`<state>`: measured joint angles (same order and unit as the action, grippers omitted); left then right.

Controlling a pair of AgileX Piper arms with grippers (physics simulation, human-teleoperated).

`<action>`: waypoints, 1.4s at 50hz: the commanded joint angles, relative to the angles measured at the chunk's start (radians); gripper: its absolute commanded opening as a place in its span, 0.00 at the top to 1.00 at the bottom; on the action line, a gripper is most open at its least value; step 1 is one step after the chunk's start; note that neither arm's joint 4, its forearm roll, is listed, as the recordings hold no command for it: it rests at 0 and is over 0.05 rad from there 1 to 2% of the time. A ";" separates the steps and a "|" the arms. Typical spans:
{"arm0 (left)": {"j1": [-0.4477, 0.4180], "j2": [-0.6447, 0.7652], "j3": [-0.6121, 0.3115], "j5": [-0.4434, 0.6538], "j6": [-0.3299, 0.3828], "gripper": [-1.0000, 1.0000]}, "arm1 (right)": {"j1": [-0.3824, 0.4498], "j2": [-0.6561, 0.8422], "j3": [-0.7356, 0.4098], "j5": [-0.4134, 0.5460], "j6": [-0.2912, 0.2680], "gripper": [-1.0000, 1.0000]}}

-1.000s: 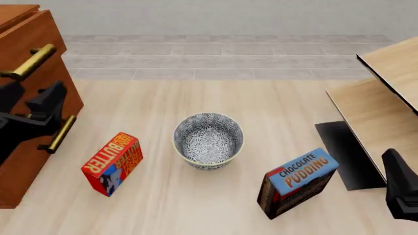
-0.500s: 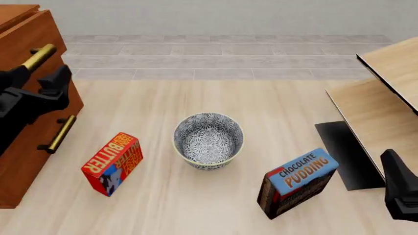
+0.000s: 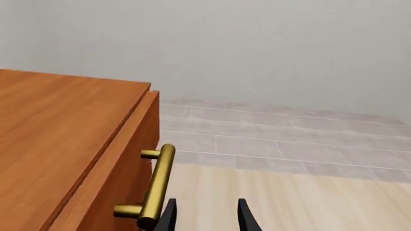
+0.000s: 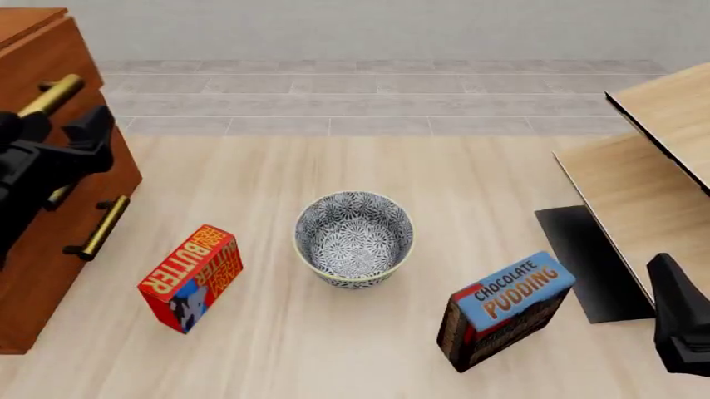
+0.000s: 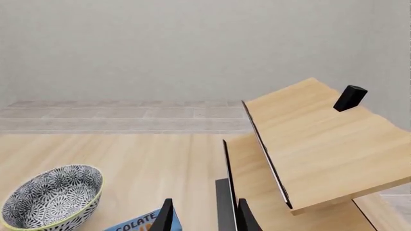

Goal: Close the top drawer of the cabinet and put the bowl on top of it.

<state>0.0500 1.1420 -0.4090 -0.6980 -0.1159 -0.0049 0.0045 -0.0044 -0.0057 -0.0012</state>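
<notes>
Left gripper at the top drawer's handle; bowl untouched on the table.

The left gripper sits against the front of the cabinet, beside the brass handle of the top drawer; its fingers stand apart, holding nothing. The bowl rests upright on the table between the butter box and the pudding box, well apart from both grippers. The right gripper idles near the pudding box, fingers parted and empty.
</notes>
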 commanded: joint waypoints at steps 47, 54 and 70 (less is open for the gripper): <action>0.242 0.007 -0.005 -0.014 0.015 0.00 | -0.011 -0.001 -0.002 -0.001 0.011 0.00; 0.197 -0.163 0.052 0.039 0.042 0.00 | -0.011 0.001 -0.002 -0.002 0.011 0.00; 0.070 -0.568 0.115 0.292 0.059 0.00 | -0.006 0.001 -0.002 -0.003 0.012 0.00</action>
<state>0.1534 0.7743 -0.3253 -0.5252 -0.0888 -0.0144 0.0045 -0.0046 -0.0096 0.0110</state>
